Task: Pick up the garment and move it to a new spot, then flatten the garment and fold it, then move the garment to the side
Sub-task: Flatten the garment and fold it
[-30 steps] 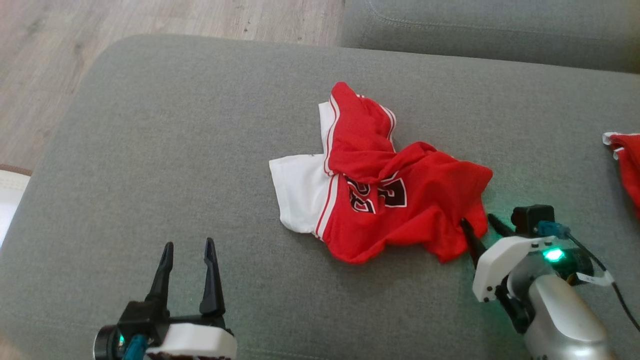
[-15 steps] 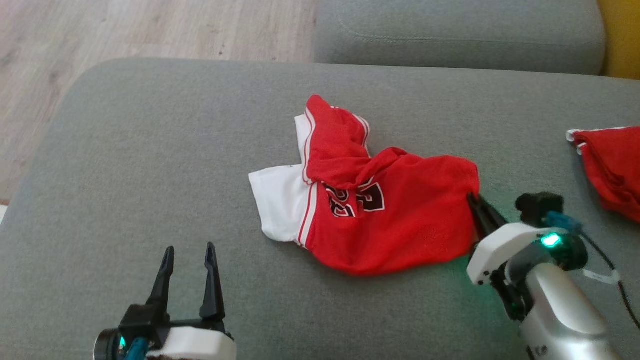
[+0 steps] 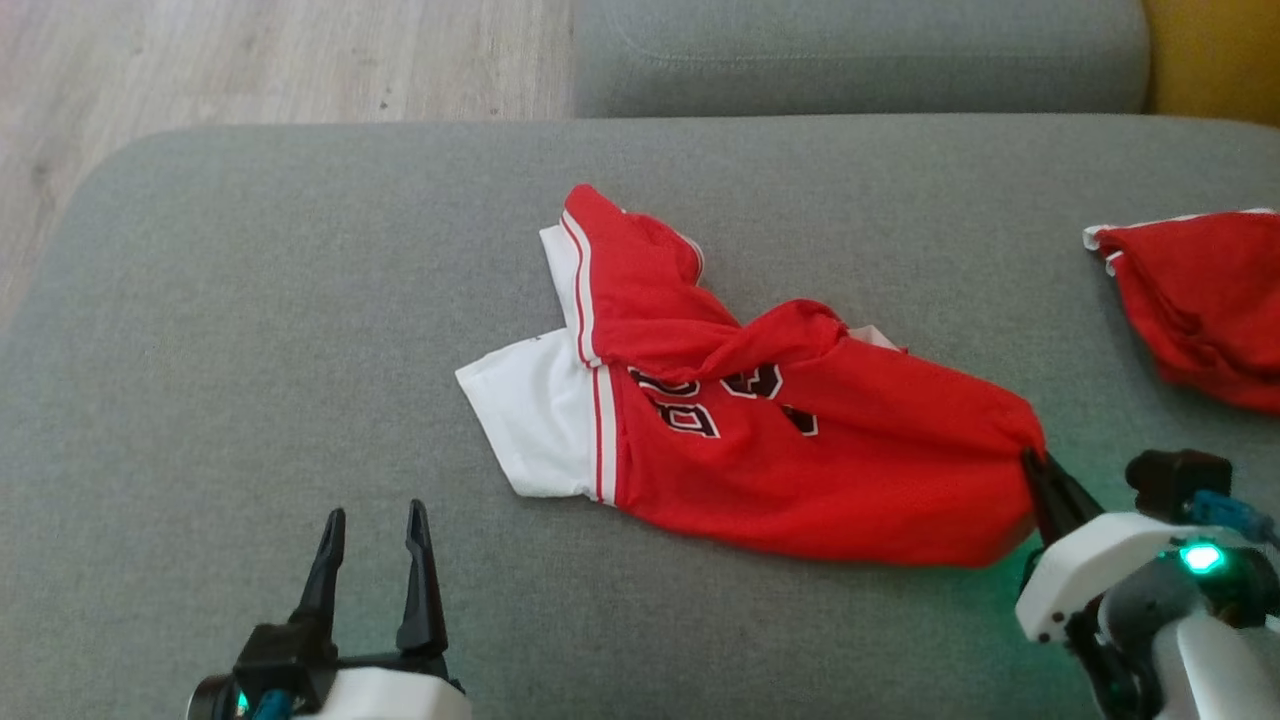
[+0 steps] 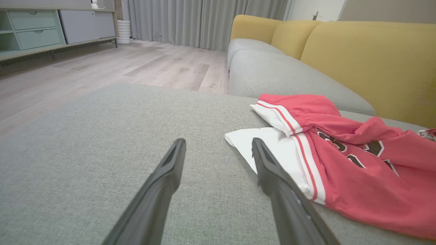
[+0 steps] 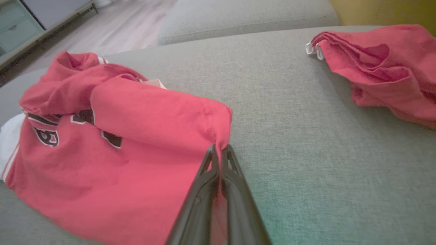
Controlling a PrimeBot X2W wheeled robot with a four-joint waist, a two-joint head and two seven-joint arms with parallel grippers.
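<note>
Because the right hand (image 5: 218, 149) is pinched shut on the red garment (image 3: 800, 460) at its right hem, mid sofa cushion (image 3: 250, 300) toward the front edge, the cloth pulls taut, spreading out to the right; left hand (image 3: 375, 520) wide apart, empty.

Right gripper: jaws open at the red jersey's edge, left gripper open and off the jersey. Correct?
One thing is wrong: the right gripper has its jaws shut on the red jersey at its edge, not open. The right wrist view shows the cloth pinched between them. The left gripper is open and off the jersey.
</note>
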